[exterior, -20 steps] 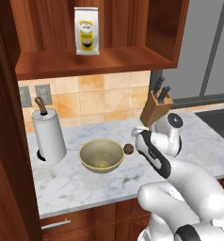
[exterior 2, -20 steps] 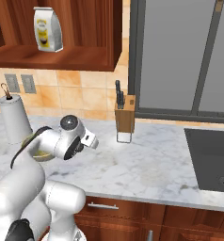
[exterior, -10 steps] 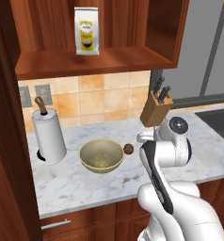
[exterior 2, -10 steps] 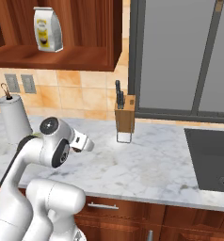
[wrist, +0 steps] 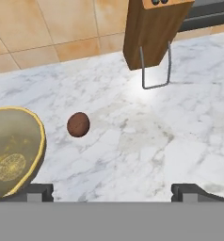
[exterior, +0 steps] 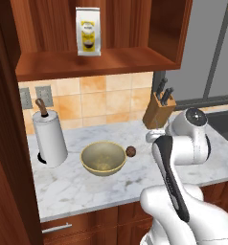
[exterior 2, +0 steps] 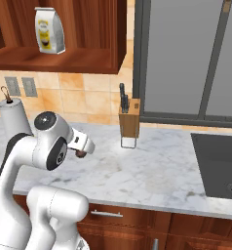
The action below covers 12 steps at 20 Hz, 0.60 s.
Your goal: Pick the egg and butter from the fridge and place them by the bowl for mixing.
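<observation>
Gripper [wrist: 112, 190]: your jaws stand wide apart with nothing between them — the two dark tips show at the bottom corners of the hand view, above bare marble.
Egg [exterior: 131, 151]: you will find it lying on the desk just beside the bowl, on the side nearer the knife block; in the hand view the egg [wrist: 78, 124] sits apart from the tips, up and to the left of them. From the right base view a small brown bit of it [exterior 2: 81, 154] peeks out under the arm's wrist.
Bowl [exterior: 103, 158]: upright on the desk, between the paper towel roll and the egg; you can see its yellow rim and patterned inside at the left edge of the hand view [wrist: 10, 155].
Desk [exterior: 77, 184]: white marble with grey veins, carrying everything named here.
Knife block [exterior: 159, 113]: wooden, tilted, against the tiled wall — well apart from the egg.
Paper towel roll [exterior: 50, 140]: upright on its holder, left of the bowl.
Shelf [exterior: 92, 62]: a white and yellow bag [exterior: 87, 32] stands on it, above the desk.
Window [exterior 2: 186, 58]: grey panes in a dark frame, right of the shelf.
</observation>
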### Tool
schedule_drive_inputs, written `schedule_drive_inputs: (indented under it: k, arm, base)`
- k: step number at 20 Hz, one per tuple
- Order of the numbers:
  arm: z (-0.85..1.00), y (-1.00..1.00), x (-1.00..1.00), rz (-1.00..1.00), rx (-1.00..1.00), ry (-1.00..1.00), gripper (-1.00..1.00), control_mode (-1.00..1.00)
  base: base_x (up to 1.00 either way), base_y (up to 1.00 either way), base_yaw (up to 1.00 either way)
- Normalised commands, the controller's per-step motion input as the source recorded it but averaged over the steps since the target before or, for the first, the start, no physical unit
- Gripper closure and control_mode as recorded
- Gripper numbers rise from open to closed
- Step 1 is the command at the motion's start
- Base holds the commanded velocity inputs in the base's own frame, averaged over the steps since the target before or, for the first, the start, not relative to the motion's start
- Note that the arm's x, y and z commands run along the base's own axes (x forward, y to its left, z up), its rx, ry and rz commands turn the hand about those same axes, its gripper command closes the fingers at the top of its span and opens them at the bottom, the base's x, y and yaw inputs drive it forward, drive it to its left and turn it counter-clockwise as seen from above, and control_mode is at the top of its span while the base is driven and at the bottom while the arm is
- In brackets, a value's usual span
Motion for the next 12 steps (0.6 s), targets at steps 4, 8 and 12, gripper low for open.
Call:
schedule_drive_inputs:
  k: [4,8,12]
  arm:
    - [0.18,-0.1,-0.28,0.01,0.0,0.08,-1.0,-1.0]
    - [0.0,0.0,0.0,0.0,0.0,0.0,-1.0,1.0]
    - [0.0,0.0,0.0,0.0,0.0,0.0,-1.0,1.0]
  base:
    - [0.0,0.0,0.0]
    - [0.0,0.0,0.0]
    - [-0.11,-0.09,-0.06]
